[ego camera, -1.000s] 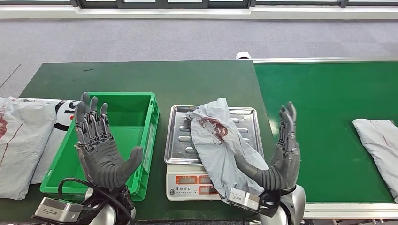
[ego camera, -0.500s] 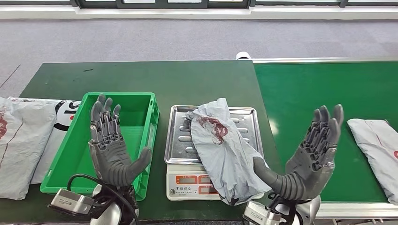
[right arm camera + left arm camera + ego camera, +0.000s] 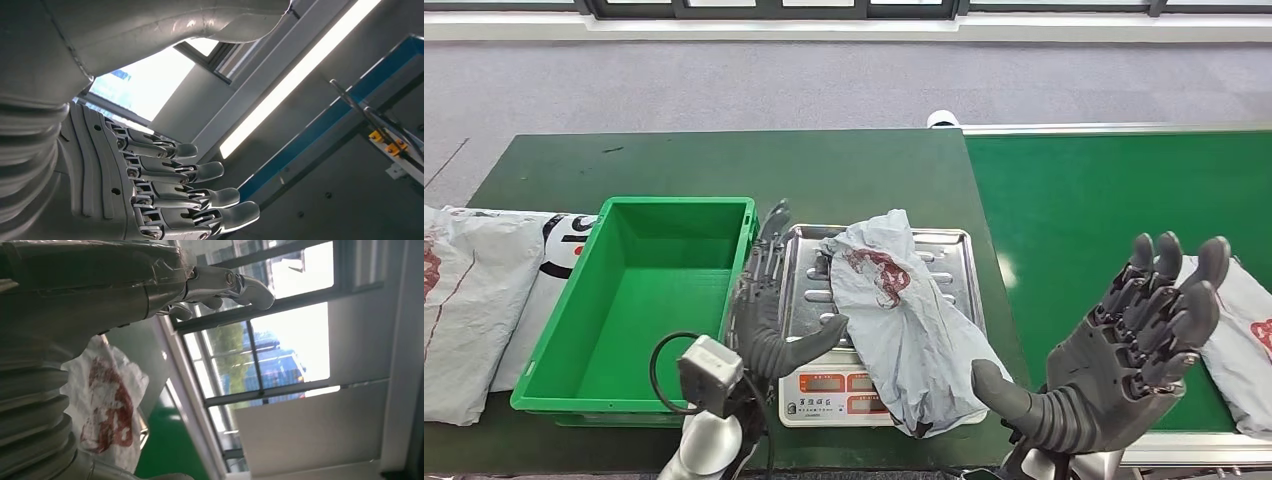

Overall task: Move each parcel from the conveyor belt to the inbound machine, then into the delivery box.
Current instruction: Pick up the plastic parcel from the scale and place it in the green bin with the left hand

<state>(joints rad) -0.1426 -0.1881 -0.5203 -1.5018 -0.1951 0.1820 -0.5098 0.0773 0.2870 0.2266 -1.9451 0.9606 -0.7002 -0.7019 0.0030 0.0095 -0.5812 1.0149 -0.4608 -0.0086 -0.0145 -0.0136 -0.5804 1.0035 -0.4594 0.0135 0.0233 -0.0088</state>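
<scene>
Since a moment ago your left robot hand point(image 3: 769, 305) has swung from over the green delivery box point(image 3: 614, 375) to the scale's near-left side, fingers spread and empty, while the right robot hand point(image 3: 1124, 365) has drifted out over the conveyor belt point(image 3: 1084, 200), also spread and empty. Mind the grey parcel point(image 3: 899, 315) on the scale tray point(image 3: 804, 300): its near end overhangs toward the desk's point(image 3: 824, 165) front edge, so a one-sided grab could drag it off.

Crinkled grey plastic parcel point(image 3: 902, 320) on a shiny metal scale tray point(image 3: 804, 300), beside a glossy green plastic crate point(image 3: 604, 370).
</scene>
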